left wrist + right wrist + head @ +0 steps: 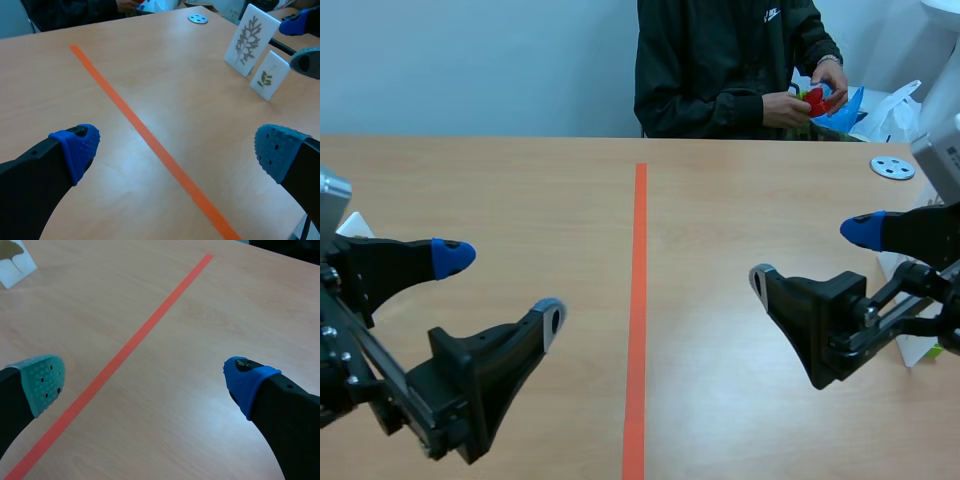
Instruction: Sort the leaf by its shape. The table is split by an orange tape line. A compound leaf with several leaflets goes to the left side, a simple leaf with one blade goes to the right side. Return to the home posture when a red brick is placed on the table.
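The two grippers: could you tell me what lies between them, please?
Scene view: only the orange tape line lies between left gripper and right gripper.

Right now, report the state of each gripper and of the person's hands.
Left gripper: open, holding nothing.
Right gripper: open, holding nothing.
Person's hands: both around a small red thing; what it is cannot be told.

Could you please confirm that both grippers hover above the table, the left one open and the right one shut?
Not quite: the right gripper is open too; the right wrist view shows its fingers wide apart, nothing between them. The left gripper is indeed open, both above the table.
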### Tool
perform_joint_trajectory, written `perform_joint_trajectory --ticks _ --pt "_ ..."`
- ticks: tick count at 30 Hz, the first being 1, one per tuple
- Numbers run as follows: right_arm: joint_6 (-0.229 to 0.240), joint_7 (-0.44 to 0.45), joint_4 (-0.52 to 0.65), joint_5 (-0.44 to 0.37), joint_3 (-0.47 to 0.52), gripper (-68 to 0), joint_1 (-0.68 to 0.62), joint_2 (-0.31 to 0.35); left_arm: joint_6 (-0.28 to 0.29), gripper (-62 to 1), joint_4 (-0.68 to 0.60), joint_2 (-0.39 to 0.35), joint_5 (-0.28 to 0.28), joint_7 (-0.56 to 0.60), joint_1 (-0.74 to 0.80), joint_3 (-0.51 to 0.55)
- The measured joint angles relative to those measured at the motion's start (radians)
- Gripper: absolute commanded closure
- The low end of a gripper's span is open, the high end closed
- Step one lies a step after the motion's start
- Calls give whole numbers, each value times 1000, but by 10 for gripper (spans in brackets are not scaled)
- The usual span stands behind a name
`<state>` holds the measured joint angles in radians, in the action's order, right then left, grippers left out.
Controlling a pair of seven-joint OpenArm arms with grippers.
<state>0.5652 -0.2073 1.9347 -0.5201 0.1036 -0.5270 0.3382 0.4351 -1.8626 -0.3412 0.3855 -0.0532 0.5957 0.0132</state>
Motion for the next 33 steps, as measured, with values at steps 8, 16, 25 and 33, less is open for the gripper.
perform_joint_trajectory --ticks 8,16,25,33 --pt "0 0 0 0 0 -679 0 0 -143 -623 2 0 0 -7 0 2" --pt "0 0 0 0 0 -679 0 0 -143 -623 4 0 1 -10 0 2" --pt "0 0 0 0 0 -679 0 0 -143 -623 4 0 1 -3 0 2" --pt "0 0 0 0 0 -679 0 0 -128 -623 4 0 1 -3 0 2"
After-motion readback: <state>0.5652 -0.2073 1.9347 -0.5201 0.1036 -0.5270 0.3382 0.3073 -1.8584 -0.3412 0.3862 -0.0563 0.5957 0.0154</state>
